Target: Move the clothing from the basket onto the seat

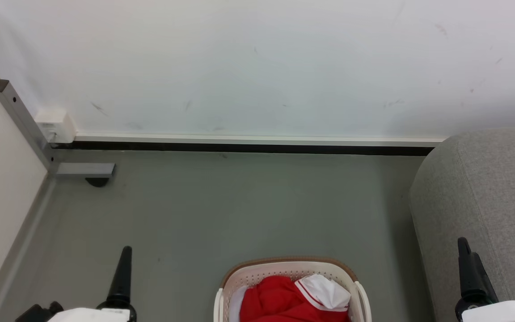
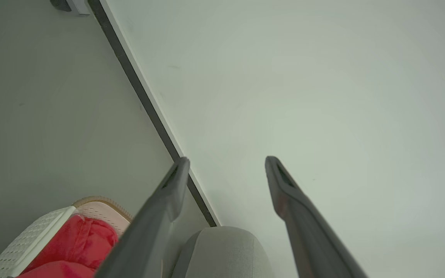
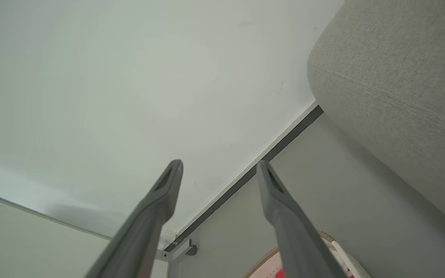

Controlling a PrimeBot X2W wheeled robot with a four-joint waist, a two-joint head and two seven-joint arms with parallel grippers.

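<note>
The red clothing is seen lying in the basket, with a white collar piece on top at the right. The basket is set on the grey floor, at the near edge of the head view, in the middle. The seat is found on the right, near the basket, and its far end is close to the white wall. Nothing red is seen on the part of the seat that is shown.

The left gripper is held up in the air, to the left of the basket and apart from it. Its jaws are spread open and nothing is held between them. The right gripper is held up on the right, close to the seat. Its jaws are open too, and they are empty. The clothing is not touched by either one.

So the task is judged to be at its very start: nothing has been picked up yet. The step in hand looks like getting ready to reach. For the next move, one gripper would need to be brought down over the red pile with its jaws open. Then a good bunch of cloth would have to be pinched, lifted clear of the rim and carried right to the seat. Soft cloth can slip, so a deep grab is called for.
</note>
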